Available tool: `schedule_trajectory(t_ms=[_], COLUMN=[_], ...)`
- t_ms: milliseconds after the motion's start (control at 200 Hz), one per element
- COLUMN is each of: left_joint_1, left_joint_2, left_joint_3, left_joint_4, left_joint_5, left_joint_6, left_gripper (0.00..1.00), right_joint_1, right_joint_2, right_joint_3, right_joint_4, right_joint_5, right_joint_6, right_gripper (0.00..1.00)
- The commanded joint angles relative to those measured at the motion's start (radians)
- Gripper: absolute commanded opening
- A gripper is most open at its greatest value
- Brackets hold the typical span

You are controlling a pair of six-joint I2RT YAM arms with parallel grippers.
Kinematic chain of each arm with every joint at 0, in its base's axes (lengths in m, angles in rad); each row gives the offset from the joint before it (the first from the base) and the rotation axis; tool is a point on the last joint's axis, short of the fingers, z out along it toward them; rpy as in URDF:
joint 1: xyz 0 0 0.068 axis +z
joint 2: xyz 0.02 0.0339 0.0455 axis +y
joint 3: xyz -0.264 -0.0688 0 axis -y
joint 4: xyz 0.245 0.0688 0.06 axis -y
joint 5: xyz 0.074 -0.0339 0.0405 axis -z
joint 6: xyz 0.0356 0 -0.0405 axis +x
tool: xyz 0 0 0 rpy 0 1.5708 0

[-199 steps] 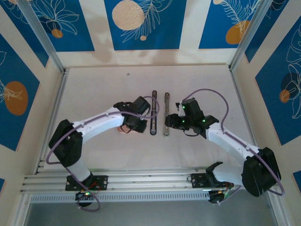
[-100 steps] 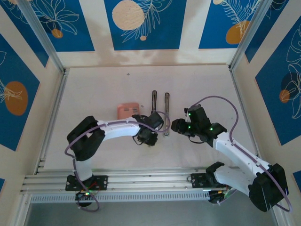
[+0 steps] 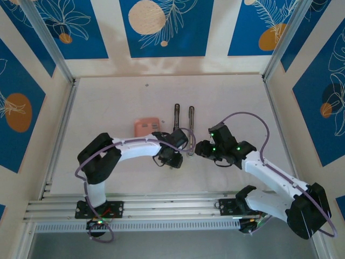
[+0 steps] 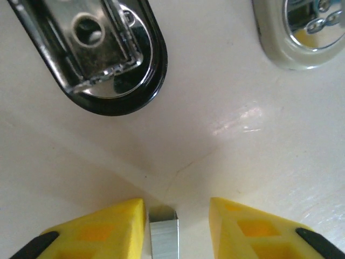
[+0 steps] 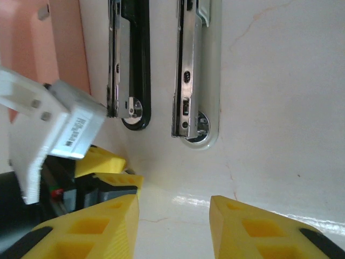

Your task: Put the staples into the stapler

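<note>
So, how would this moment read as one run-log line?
step: loading not done | left pincer: open, staple strip in its gap, near black stapler bar | right pincer: open, empty

Two staplers lie on the desk as parallel bars, the black one (image 5: pixel 141 65) left of the silvery-white one (image 5: pixel 214 65). A silvery staple strip (image 4: pixel 163 237) rests near the black one's rounded end. The salmon-pink box (image 3: pixel 146 127) lies flat further left.
</note>
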Motion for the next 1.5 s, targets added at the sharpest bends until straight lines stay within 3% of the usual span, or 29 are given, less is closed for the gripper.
schedule_trajectory(t_ms=[0,420,615,975,1496], left_joint_1=[0.000,0.093,0.167,0.231,0.269], left_joint_2=[-0.112,-0.559,-0.705,-0.742,-0.734], left_joint_3=[-0.016,-0.322,-0.459,-0.533,-0.545], left_joint_4=[0.026,0.186,0.215,0.233,0.247], left_joint_5=[-0.036,-0.272,-0.306,-0.271,-0.222], left_joint_6=[0.008,0.004,0.002,0.013,0.040], left_gripper=[0.41,0.48,0.50,0.51,0.51], right_joint_1=[0.037,0.247,0.315,0.335,0.333], right_joint_2=[0.027,0.389,0.560,0.792,0.942], right_joint_3=[0.064,0.312,0.405,0.571,0.660], right_joint_4=[-0.071,-0.233,-0.253,-0.324,-0.347], right_joint_5=[0.055,0.061,0.016,-0.015,-0.032], right_joint_6=[0.048,0.235,0.280,0.244,0.211], right_gripper=[0.39,0.39,0.39,0.40,0.32])
